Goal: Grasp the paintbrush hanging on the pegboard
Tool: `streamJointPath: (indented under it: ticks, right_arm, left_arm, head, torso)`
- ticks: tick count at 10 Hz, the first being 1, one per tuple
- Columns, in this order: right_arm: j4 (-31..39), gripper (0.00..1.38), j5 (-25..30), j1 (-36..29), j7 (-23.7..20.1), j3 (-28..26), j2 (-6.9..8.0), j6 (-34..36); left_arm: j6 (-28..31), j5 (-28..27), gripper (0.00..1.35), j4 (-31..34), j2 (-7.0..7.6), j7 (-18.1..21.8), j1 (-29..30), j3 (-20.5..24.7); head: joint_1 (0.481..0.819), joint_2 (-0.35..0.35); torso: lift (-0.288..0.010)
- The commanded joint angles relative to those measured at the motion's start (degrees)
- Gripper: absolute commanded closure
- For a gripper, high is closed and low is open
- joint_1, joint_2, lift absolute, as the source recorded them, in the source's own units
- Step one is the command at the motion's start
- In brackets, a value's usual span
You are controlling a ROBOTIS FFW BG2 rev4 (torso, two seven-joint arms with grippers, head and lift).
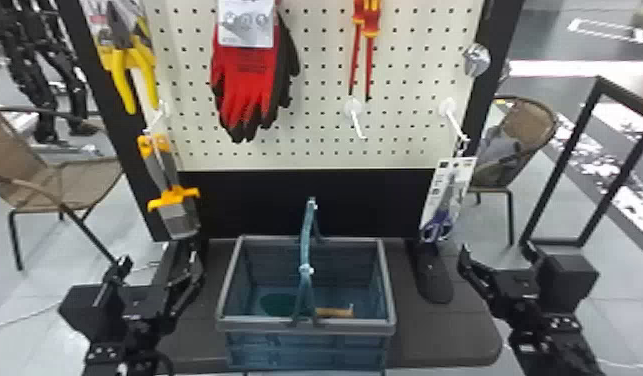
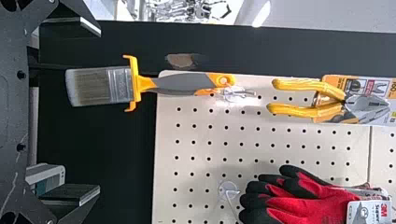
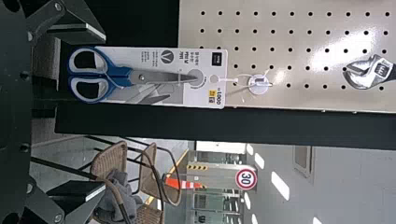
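task barely started, nothing grasped yet. paintbrush [image 1: 167,185] hangs by its handle hole from a hook [image 2: 236,92] at the left edge of the pegboard [image 1: 315,100], bristles down, lower half overlapping the black panel under the board. left gripper [image 1: 172,272] sits low at the table's left end, lower than the brush and still well short of it. in the left wrist view the left gripper [image 2: 86,109] has its jaws spread wide and empty, and the brush [image 2: 140,86] lies ahead in the gap line, a bit off-centre toward one finger. right gripper [image 1: 452,272] is parked low on the right side under the carded scissors [image 1: 442,200], jaws also wide and holding nothing, per the right wrist view [image 3: 91,109]. a blue-grey basket [image 1: 225,285] stands mid table [image 1: 445,325] between the arms; yellow pliers [image 1: 127,60] and red gloves [image 1: 250,75] hang higher up on the board. my read: the approach is still to be made. left to do: raise the left arm so the fingers straddle the ferrule or handle, centre it, close. risk looks like pinching only soft bristles, or nudging the brush so it swings on the hook.
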State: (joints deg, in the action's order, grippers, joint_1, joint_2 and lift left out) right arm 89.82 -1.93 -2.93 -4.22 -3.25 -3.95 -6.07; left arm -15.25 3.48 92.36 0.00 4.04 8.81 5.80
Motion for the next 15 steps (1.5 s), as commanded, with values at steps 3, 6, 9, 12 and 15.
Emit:
streamJointPath:
  ticks: [3, 6, 9, 12, 15]
  right_arm:
    - [0.0, 0.18, 0.0, 0.03, 0.0, 0.0, 0.0, 0.0]
    - [0.0, 0.18, -0.09, -0.06, 0.0, 0.0, 0.0, -0.08]
    - [0.0, 0.18, -0.18, -0.06, 0.0, 0.0, 0.0, -0.08]
    - [0.09, 0.18, -0.18, -0.15, 0.0, 0.09, 0.0, -0.08]
    - [0.35, 0.18, -0.09, -0.15, 0.0, 0.09, 0.0, -0.08]
  left_arm:
    - [-0.4, 0.12, 0.13, -0.16, -0.15, 0.0, -0.02, -0.09]
    - [-0.13, 0.38, 0.13, -0.34, -0.15, 0.0, -0.02, -0.09]
    - [3.73, 1.88, 0.13, -0.34, -0.15, 4.31, -1.16, 2.64]
    - [3.73, 6.54, 0.13, -8.51, 0.97, 17.84, -6.96, 8.97]
    - [7.86, 7.33, 0.13, -10.36, 5.01, 26.1, -12.85, 10.81]
  head:
    - [0.549, 0.0]
    - [0.549, 0.0]
    - [0.549, 0.0]
    - [0.549, 0.0]
    - [0.549, 0.0]
  torso:
    - [-0.1]
    - [-0.1]
    - [-0.1]
    - [-0.1]
    - [-0.1]
